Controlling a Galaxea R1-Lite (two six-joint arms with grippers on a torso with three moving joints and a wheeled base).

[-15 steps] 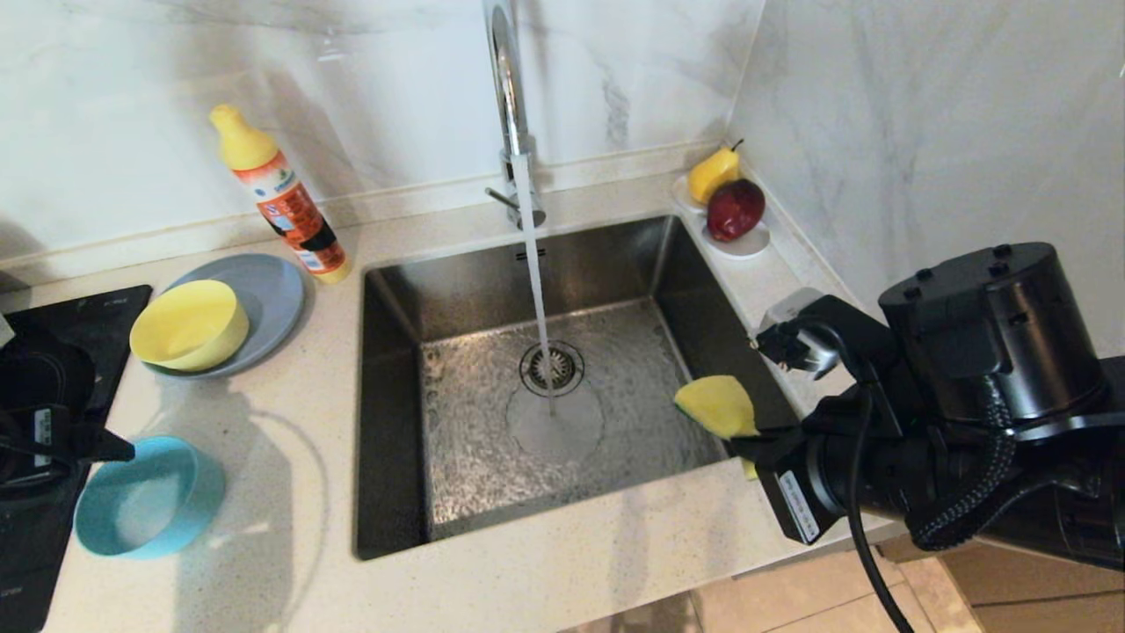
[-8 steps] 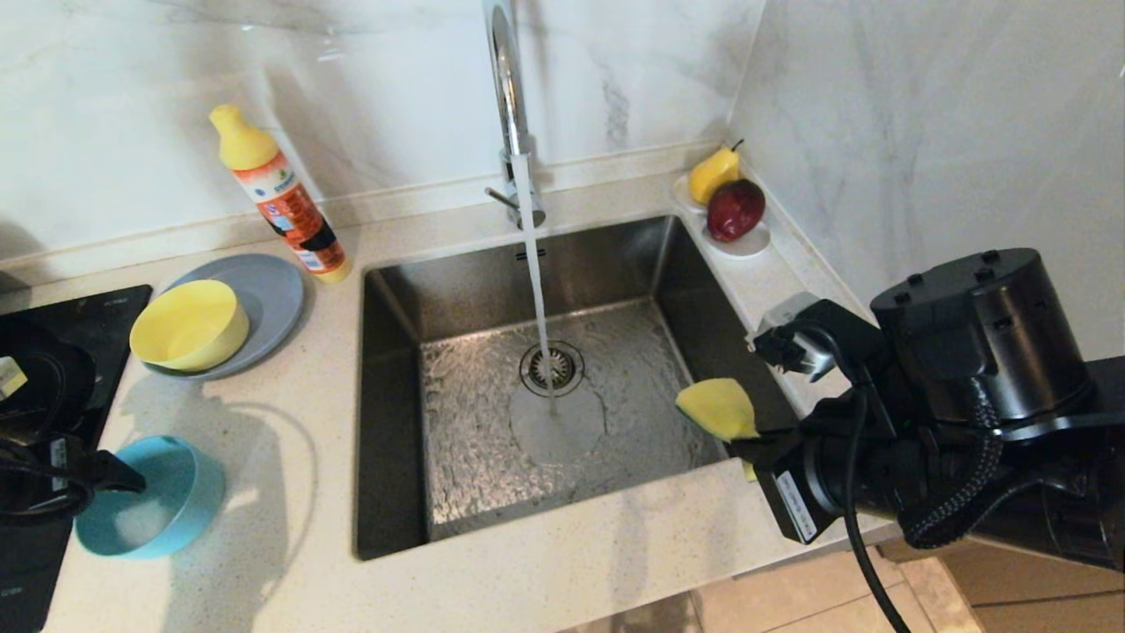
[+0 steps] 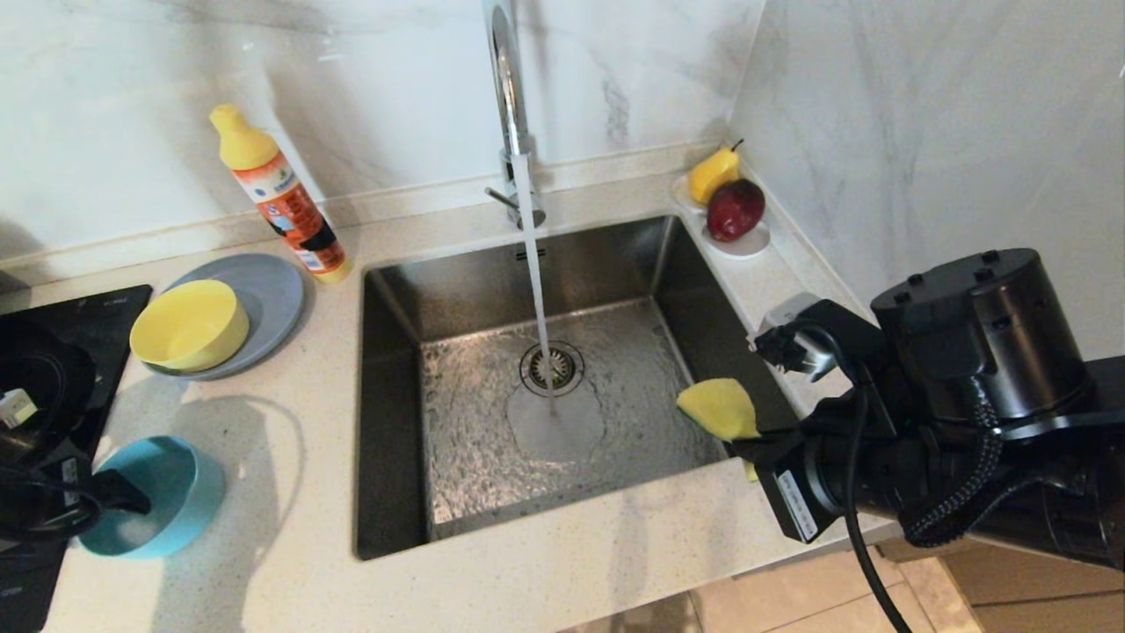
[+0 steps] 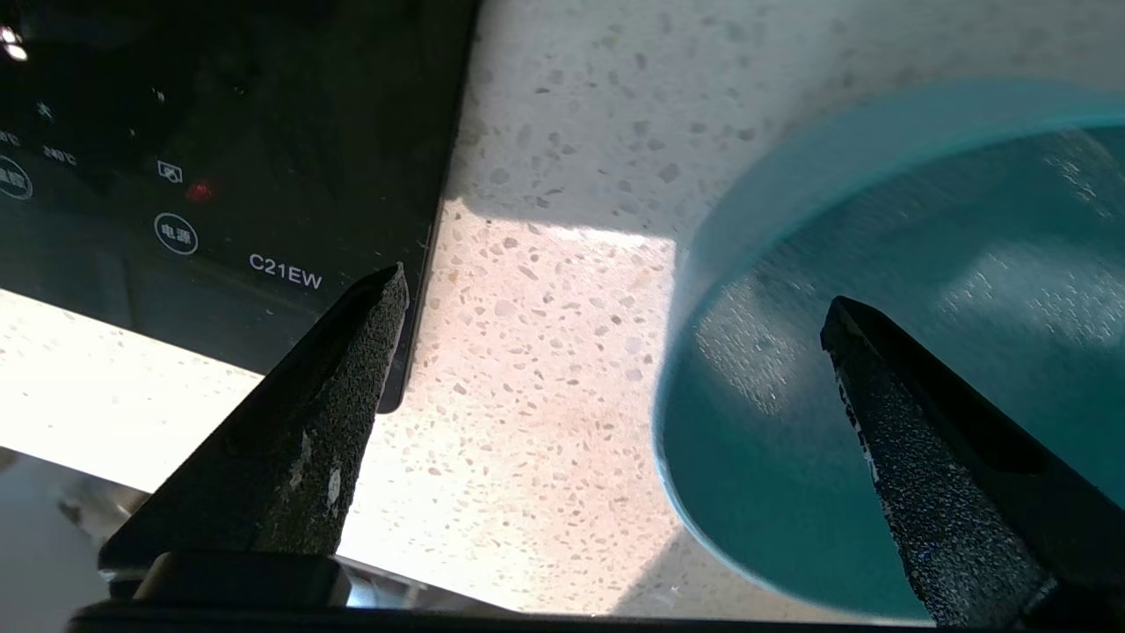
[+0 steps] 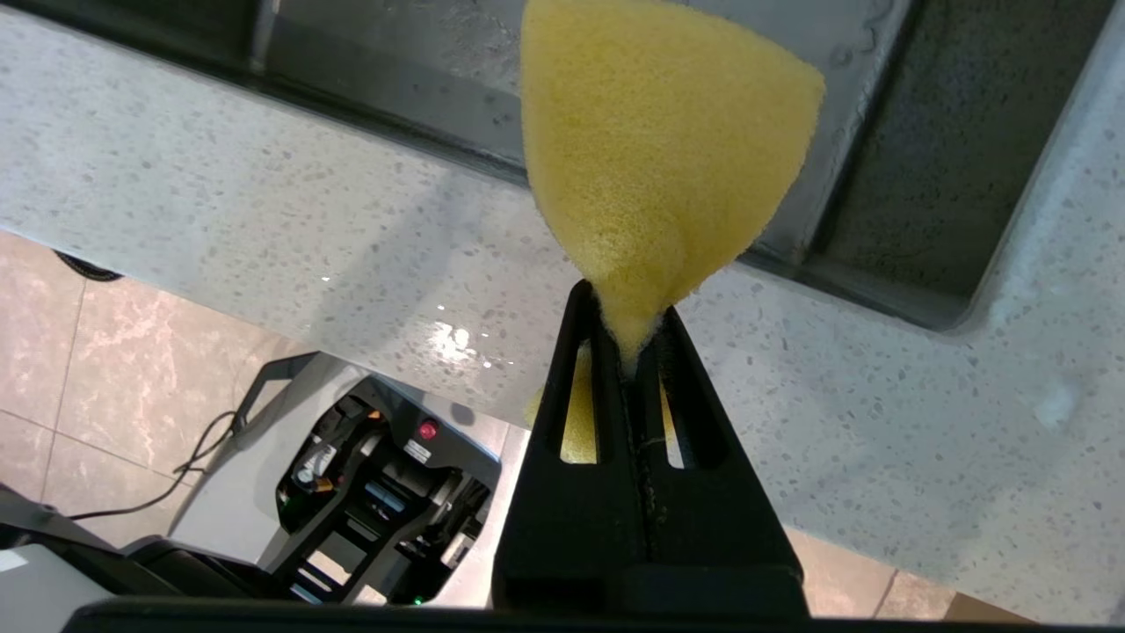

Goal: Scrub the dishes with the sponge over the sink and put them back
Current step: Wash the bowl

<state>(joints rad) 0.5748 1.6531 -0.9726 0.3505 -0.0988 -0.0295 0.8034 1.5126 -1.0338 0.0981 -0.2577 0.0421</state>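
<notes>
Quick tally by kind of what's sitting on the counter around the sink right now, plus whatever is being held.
Bowls: 2, teal bowl, yellow bowl
Plates: 1, grey-blue plate under the yellow bowl
Small dishes: 1, white dish
Fruit: 2, pear, red fruit
Bottles: 1, detergent bottle
Sponges: 1, sponge pinched in the right hand
Total: 8

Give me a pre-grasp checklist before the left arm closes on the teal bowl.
1. Left gripper open: ok.
2. Teal bowl rim between its fingers: ok, one finger inside, one outside over the counter.
3. Bowl upright on the counter: ok.
4. Right gripper pinching the sponge: ok.
5. Sponge over the sink: ok, at its right edge.
6. Finger depth below the rim: cannot tell.
</notes>
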